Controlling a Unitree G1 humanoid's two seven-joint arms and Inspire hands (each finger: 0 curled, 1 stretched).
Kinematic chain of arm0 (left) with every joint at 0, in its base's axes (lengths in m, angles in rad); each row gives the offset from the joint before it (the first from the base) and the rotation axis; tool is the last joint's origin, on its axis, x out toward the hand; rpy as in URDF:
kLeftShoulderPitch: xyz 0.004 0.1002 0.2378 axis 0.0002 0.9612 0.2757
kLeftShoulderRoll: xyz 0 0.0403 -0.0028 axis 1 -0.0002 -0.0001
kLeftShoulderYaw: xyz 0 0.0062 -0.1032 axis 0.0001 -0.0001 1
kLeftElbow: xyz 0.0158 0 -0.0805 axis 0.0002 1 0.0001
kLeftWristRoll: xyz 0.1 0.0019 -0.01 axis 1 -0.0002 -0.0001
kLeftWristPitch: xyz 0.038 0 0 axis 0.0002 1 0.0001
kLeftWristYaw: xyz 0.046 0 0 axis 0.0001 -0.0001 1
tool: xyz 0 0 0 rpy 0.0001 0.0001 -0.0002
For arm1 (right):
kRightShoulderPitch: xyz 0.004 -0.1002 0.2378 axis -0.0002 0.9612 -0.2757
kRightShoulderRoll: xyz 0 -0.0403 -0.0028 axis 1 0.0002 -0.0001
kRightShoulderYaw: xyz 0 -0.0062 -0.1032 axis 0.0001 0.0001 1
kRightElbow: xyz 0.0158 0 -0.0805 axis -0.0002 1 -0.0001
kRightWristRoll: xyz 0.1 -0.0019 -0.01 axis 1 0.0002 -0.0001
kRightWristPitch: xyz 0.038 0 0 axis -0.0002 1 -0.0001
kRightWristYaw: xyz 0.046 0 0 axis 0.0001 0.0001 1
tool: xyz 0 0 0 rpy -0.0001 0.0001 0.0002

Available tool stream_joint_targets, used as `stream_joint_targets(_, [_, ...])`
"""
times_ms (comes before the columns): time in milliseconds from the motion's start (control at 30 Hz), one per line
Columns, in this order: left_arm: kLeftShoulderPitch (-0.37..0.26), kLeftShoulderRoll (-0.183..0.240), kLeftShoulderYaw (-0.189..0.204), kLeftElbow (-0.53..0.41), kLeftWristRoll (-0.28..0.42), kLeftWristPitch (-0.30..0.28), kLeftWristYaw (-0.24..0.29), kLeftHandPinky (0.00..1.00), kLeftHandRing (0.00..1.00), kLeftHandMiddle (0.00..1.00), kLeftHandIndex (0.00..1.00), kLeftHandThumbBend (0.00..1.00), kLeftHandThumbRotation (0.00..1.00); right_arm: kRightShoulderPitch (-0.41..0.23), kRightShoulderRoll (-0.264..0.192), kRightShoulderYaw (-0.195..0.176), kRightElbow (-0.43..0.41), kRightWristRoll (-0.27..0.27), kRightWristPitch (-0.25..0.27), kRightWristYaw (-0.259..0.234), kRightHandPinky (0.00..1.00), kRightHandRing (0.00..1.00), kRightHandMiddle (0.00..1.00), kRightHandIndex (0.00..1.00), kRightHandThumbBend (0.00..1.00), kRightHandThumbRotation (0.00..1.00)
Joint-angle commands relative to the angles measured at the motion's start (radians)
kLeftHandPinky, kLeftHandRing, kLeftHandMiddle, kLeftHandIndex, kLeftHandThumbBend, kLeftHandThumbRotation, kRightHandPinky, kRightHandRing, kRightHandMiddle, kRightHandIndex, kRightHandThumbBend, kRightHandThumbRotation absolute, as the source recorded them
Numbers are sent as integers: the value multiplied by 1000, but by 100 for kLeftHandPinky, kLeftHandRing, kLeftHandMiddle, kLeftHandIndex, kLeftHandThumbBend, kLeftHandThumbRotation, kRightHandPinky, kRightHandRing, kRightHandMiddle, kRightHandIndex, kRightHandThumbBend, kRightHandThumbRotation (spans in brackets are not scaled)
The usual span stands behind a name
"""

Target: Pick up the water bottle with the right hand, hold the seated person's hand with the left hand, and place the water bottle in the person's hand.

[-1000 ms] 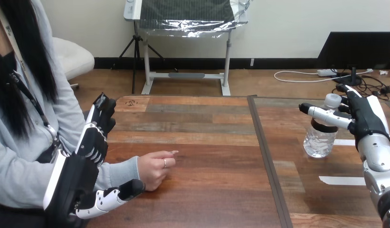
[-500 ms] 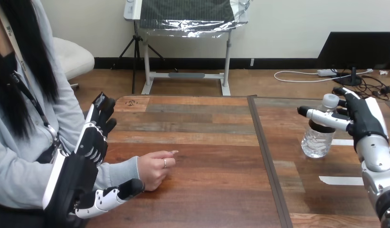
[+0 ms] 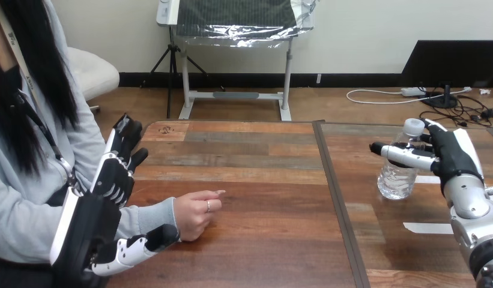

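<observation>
Right hand open round clear water bottle: thumb across front, fingers behind, just under white cap. Bottle upright; on tabletop or just above it, cannot tell. Left hand spread wide, fingers straight up, thumb stretched along person's sleeve. Person's hand just past thumb tip, loosely curled, resting on tabletop.

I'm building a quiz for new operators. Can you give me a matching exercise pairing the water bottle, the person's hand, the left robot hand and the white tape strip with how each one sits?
Things:
1. water bottle
2. person's hand
3. left robot hand
4. white tape strip

States:
A. lying flat on the table
B. fingers straight, beside the person's sleeve
C. upright, between the right robot hand's open fingers
D. loosely curled, resting on the table

Pairs: 1-C, 2-D, 3-B, 4-A
</observation>
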Motion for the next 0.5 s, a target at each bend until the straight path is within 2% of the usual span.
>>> stream_joint_targets(0, [-18, 14, 13, -52, -1, -3, 7, 95, 100, 100, 99, 100, 52, -37, 13, 3, 1, -3, 6, 1, 76, 84, 85, 90, 88, 30])
stream_joint_targets(467, [5, 13, 10, -87, -9, 14, 12, 95, 100, 100, 98, 100, 52, -38, 21, 14, 1, -12, 22, -5, 74, 82, 85, 89, 89, 31])
